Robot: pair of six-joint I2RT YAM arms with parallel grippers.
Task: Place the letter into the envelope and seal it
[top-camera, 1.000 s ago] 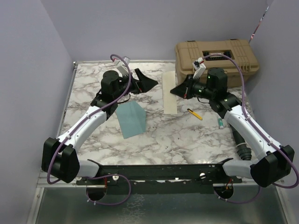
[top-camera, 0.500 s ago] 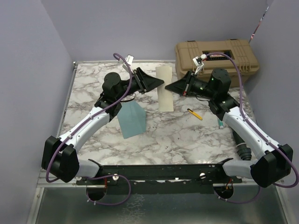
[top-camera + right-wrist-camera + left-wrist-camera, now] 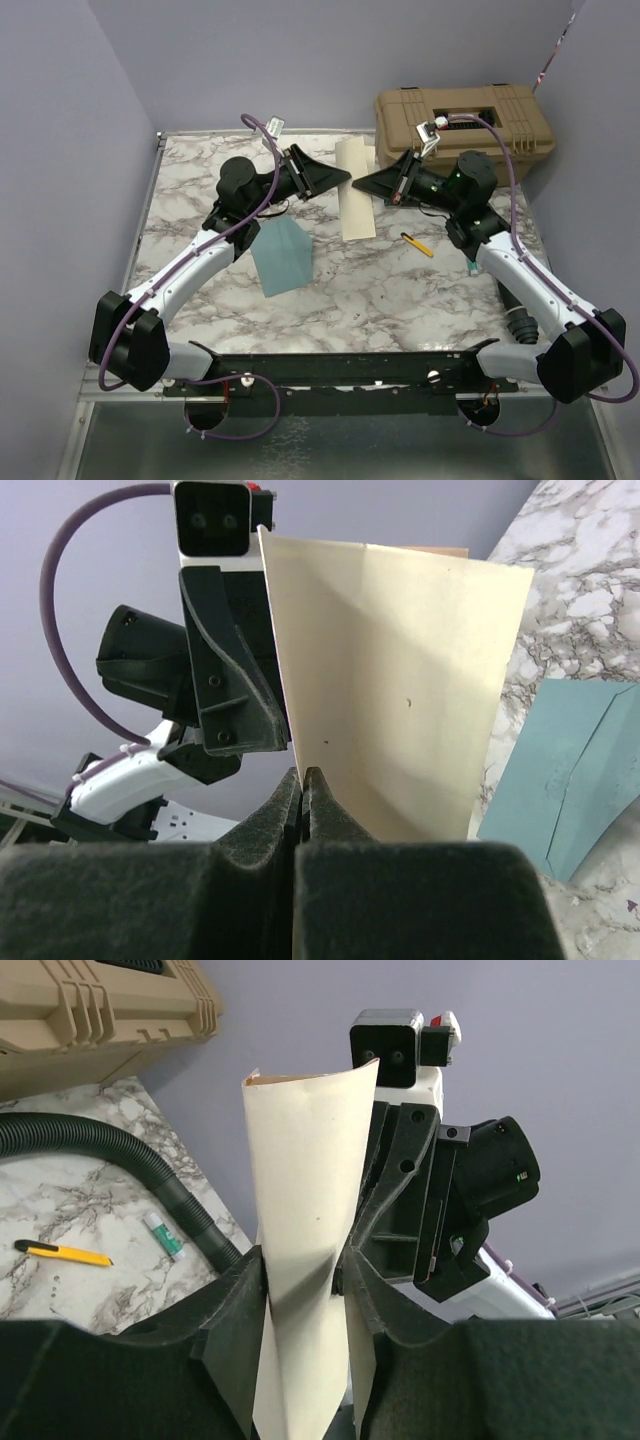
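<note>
The letter [image 3: 355,192], cream side showing, hangs upright above the table between both arms. My right gripper [image 3: 361,187] is shut on its right edge; in the right wrist view the sheet [image 3: 400,680] rises from the pinched fingertips [image 3: 303,777]. My left gripper [image 3: 346,176] meets the sheet from the left. In the left wrist view the bowed letter [image 3: 310,1190] runs between the jaws [image 3: 305,1280], and both pads press on it. The teal envelope [image 3: 283,255] lies flat on the marble below the left arm, also seen in the right wrist view [image 3: 575,770].
A tan hard case [image 3: 465,120] stands at the back right. A yellow cutter [image 3: 418,244] and a small green-and-white tube [image 3: 469,264] lie under the right arm. A black ribbed hose [image 3: 120,1150] curves along the right side. Purple walls enclose the table.
My left gripper swung right to the letter and closed its wide-open jaws onto it. My right gripper raised and tilted the sheet slightly.
</note>
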